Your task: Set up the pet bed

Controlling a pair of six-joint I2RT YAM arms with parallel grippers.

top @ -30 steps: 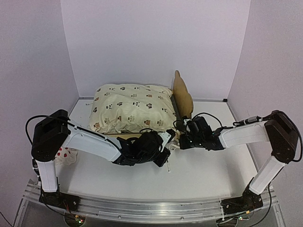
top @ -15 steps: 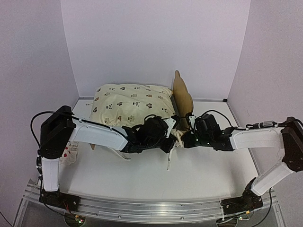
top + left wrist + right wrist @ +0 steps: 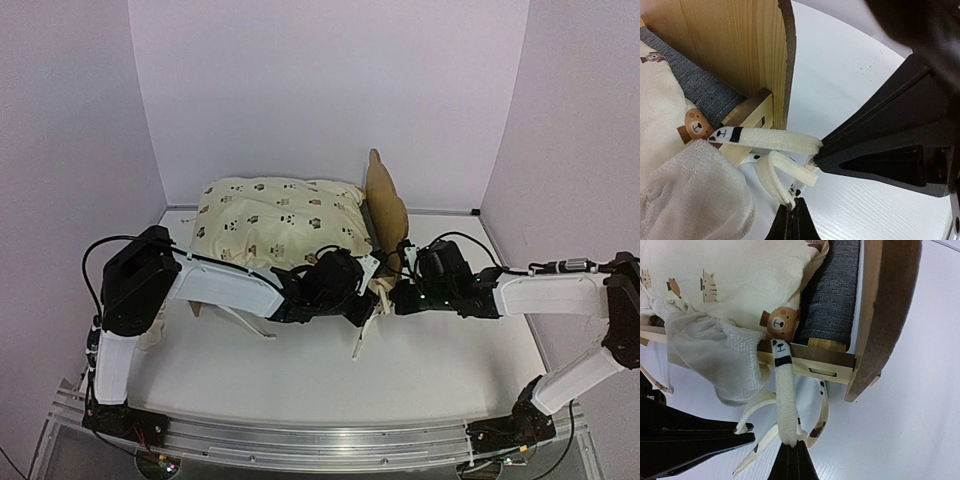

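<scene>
Pinching ties [image 3: 785,400] — left hand [image 3: 792,212], right hand [image 3: 796,449]

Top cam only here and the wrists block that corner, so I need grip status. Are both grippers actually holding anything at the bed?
Observer: The left one is. Its wrist view shows the left gripper shut on a thin cream tie.
Operator: And the right?
Observer: The right gripper is shut on a thicker panda-print strap.
Operator: Where does that strap lead?
Observer: It runs up to the wooden end rail of the pet bed and ends just below a bear-face tag at the edge of the cushion.
</scene>
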